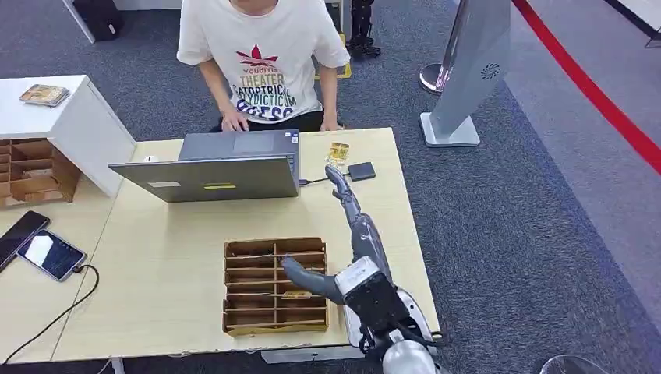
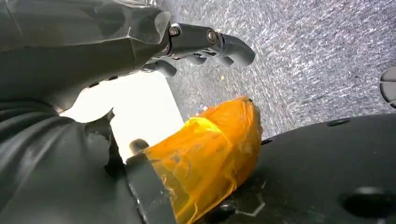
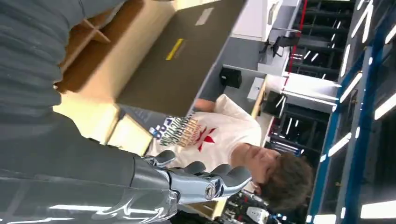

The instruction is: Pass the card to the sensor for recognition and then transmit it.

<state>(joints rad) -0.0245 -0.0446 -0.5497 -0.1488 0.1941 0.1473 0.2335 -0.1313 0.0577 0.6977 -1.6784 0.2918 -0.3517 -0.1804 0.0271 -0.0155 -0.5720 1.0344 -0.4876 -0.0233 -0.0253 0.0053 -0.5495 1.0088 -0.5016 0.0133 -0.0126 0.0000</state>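
Note:
A wooden slotted organizer [image 1: 274, 285] sits at the table's near edge, with a gold card [image 1: 296, 294] lying in one slot. The small black sensor [image 1: 361, 171] is beside the laptop, and a yellow card lies just behind it. My right hand [image 1: 352, 234] hovers between the organizer and the sensor. Its thumb is over the organizer, its fingers [image 1: 341, 187] stretch toward the sensor, and it holds nothing. In the right wrist view the same fingers [image 3: 210, 179] are extended and bare. My left hand [image 2: 201, 42] hangs over the grey carpet with loosely bent fingers and nothing in it.
A person [image 1: 265, 62] sits across the table typing on an open laptop [image 1: 210, 167]. Two phones [image 1: 51, 254] lie at the left with a cable. A white cabinet [image 1: 70, 117] and another organizer [image 1: 31, 167] stand at the far left. A grey kiosk [image 1: 468, 70] stands on the carpet at the right.

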